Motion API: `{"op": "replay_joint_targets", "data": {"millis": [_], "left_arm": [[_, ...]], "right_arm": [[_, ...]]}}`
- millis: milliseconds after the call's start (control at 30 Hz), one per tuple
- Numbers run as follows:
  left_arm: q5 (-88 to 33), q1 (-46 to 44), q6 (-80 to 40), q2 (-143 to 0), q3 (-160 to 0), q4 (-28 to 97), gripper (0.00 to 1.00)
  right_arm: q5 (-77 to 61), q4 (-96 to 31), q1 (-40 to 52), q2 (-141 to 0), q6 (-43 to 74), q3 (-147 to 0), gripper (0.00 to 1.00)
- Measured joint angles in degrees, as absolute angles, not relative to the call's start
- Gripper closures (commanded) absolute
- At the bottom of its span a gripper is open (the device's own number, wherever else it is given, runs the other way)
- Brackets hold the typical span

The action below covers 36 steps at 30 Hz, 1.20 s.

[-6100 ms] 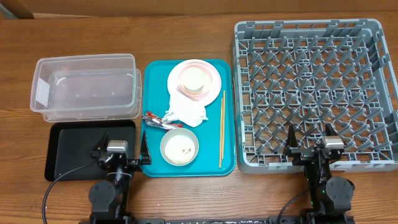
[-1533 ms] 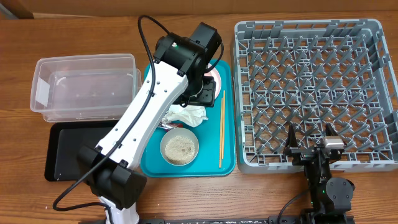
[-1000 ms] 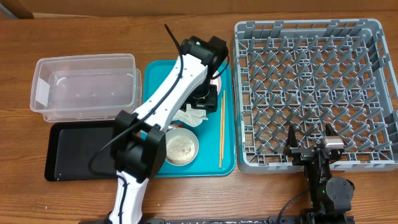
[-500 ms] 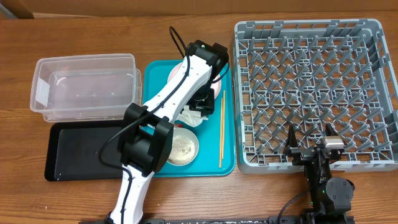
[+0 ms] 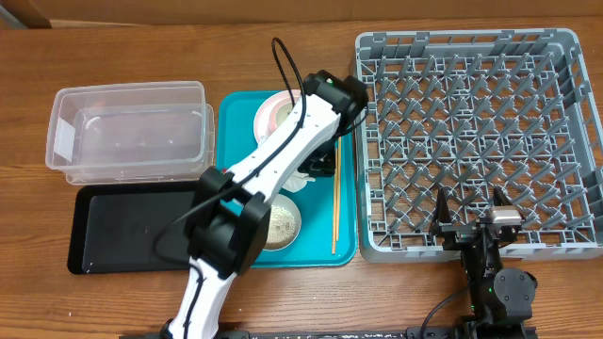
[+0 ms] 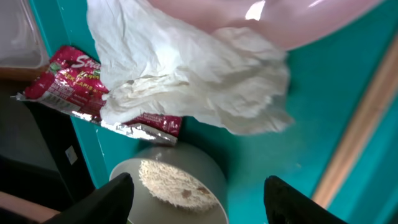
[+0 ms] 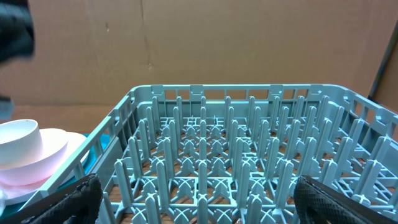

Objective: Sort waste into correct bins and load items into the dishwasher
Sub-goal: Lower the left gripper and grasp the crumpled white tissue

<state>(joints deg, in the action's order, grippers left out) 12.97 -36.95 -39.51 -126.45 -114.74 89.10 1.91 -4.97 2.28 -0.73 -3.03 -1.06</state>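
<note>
My left gripper [image 6: 202,208] is open and empty, hovering over the teal tray; overhead it shows as the dark shape [image 5: 318,166] under the arm. Below it lie the crumpled white napkin [image 6: 180,74], the red-and-silver wrapper [image 6: 68,87] and a whitish bowl holding rice [image 6: 180,186]. The pink plate [image 6: 280,18] is at the top and the chopsticks [image 6: 360,137] at the right. Overhead, the arm hides part of the plate [image 5: 273,115] and the bowl [image 5: 283,224]; the chopsticks [image 5: 335,202] show. My right gripper [image 7: 202,205] is open and empty at the grey rack's front edge [image 5: 468,224].
The grey dish rack [image 5: 471,122] fills the right side. The clear tub [image 5: 132,141] and black tray [image 5: 122,226] stand left of the teal tray [image 5: 344,240]. A white cup [image 7: 18,140] sits on the plate [image 7: 37,168].
My left arm has reached farther right and forward: its gripper moved from by the black tray to over the napkin on the teal tray. The right arm has not moved.
</note>
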Motion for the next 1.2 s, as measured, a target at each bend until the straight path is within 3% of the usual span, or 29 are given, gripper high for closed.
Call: {"op": "replay_joint_targets", "data": {"millis": [367, 633, 1067, 1200], "left_arm": [[11.22, -37.60, -40.95, -109.67, -110.08, 84.60, 0.25], [9.65, -35.75, -41.95, -110.30, -94.50, 72.14, 0.24], [7.03, -28.14, -42.02, -110.37, -83.20, 59.24, 0.23], [6.48, -28.14, -41.95, -110.37, -79.59, 56.47, 0.16]], "right_arm": [[1.93, -4.97, 2.28, -0.73, -3.03, -1.06, 0.00], [1.93, -4.97, 2.28, -0.73, -3.01, -1.06, 0.00], [1.93, -4.97, 2.28, -0.73, -3.01, -1.06, 0.00], [1.93, -4.99, 2.28, -0.73, -3.03, -1.06, 0.00]]}}
